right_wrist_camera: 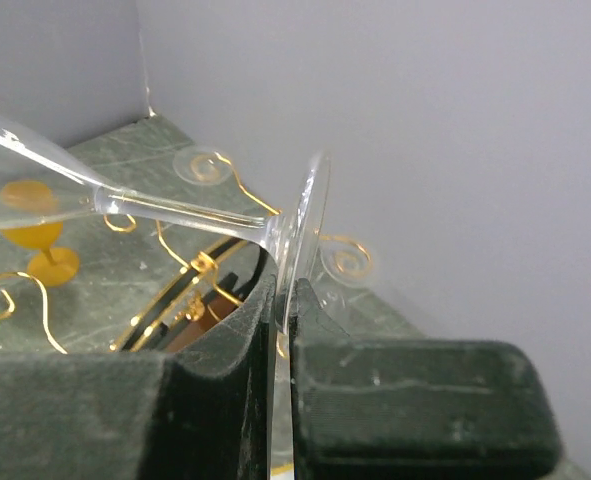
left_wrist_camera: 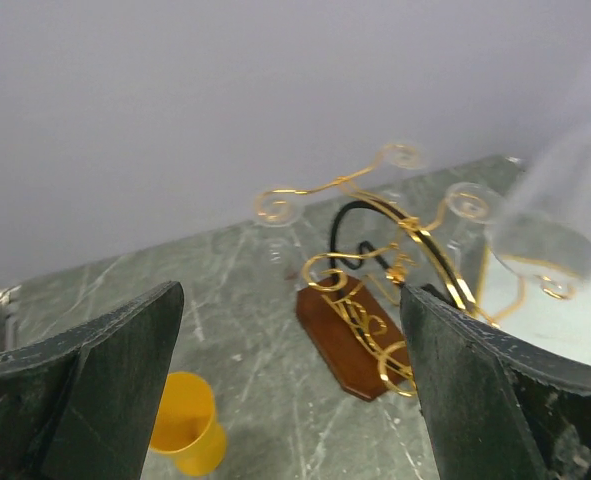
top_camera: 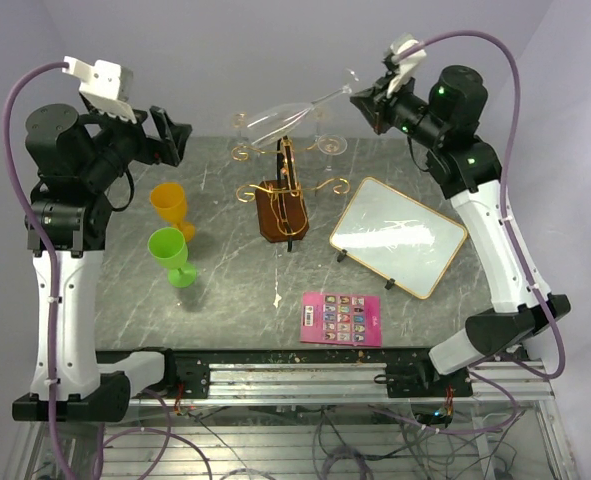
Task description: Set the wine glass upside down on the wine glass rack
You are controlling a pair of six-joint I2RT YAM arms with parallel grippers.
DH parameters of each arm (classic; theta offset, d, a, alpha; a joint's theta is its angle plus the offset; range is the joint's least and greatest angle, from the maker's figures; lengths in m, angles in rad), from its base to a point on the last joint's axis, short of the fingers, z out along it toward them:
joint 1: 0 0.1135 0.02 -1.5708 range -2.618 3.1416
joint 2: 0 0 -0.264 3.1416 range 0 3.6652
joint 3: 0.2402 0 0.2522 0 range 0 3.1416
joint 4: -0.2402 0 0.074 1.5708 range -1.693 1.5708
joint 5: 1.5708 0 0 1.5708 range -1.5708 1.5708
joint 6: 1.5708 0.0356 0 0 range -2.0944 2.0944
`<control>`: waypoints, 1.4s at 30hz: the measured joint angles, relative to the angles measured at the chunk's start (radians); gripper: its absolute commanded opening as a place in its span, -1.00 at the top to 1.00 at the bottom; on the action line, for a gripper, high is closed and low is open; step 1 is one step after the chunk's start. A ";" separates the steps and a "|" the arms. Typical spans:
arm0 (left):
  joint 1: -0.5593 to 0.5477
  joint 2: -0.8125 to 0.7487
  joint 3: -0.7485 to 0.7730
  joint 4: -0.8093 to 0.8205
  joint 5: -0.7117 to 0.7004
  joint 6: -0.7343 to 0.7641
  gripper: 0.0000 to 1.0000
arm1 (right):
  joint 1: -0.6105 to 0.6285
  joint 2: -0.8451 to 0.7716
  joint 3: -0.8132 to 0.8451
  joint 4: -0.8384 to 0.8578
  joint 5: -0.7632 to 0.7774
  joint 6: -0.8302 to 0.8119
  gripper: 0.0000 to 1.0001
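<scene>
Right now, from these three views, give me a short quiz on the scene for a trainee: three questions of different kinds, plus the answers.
1. True or false: the left gripper is shut on the wine glass.
2. Which part of the wine glass does the right gripper pinch? A the bowl; B the stem; C the foot.
3. Fill in: the green goblet stands nearer the arm bases than the ____ goblet.
Key: 1 false, its jaws are wide open and empty; 2 C; 3 orange goblet.

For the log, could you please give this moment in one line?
right hand: shut on wine glass; left hand: open; wine glass rack: beneath glass
</scene>
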 measured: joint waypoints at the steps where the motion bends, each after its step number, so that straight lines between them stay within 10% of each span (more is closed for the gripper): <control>1: 0.018 0.005 0.001 -0.002 -0.025 -0.008 -0.99 | 0.032 0.010 0.020 -0.005 0.016 -0.027 1.00; 25: 0.286 0.117 0.003 0.085 -0.091 -0.225 -0.99 | 0.554 0.348 0.177 -0.095 0.517 -0.540 1.00; 42: 0.286 0.120 -0.016 0.134 -0.044 -0.217 -0.99 | 0.584 0.423 0.144 -0.053 0.748 -0.722 1.00</control>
